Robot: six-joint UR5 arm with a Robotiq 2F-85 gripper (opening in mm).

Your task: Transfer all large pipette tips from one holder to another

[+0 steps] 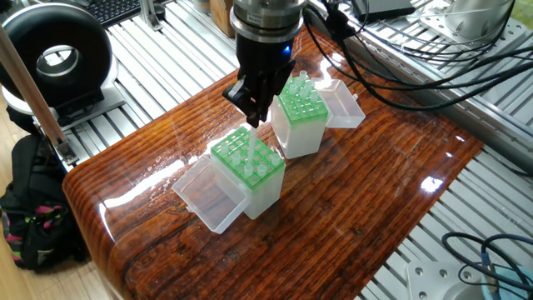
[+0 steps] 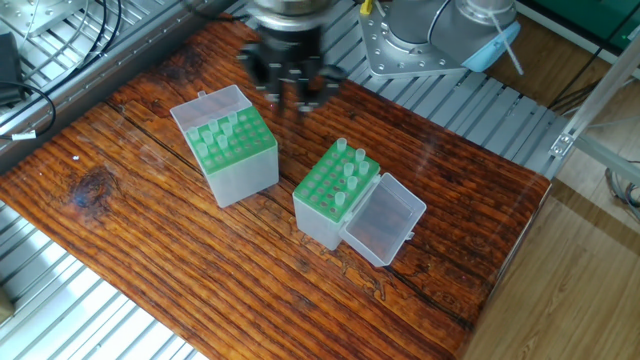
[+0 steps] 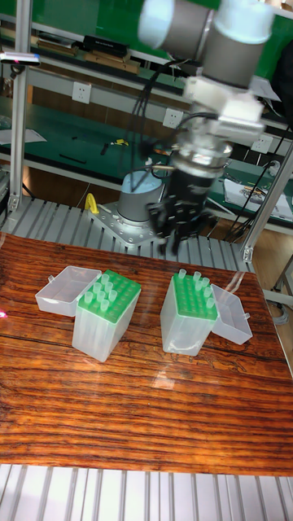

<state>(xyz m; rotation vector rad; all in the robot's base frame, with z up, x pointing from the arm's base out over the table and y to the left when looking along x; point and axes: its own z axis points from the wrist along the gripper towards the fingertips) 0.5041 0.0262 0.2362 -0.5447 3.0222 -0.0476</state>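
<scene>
Fingers (image 1: 252, 100): hanging point-down above the gap between the two boxes, clear of both. Drawn close together, near enough to pinch one slim cone. A slim white tip is held between them, hanging below.

Tips (image 2: 349, 168): upright in the green racks, open tops up so they can be taken from straight above. A short column along one side of the nearer box, in the other fixed view. More spread across the farther box (image 2: 228, 140).

Nearer box (image 2: 325, 205): lid swung fully back and hanging open above the worktop (image 2: 150, 235), leaving the rack open to a vertical approach.

Farther box: lid folded away behind it for the same reason. Set just beside its partner but not touching, which keeps each carry short.

Racks: most holes in the nearer box bare. Which box gives and which receives cannot be told from this moment alone.

Stage, as a judgement: in the middle of the transfer, between one visit to a rack and the next, with several tips left to go.

Next move, as a judgement: lining up squarely over one hole before descending, since neighbouring tips stand close and a slanted entry could knock them.

Risk: a light, smooth cone slipping or tilting in a narrow pinch.
</scene>
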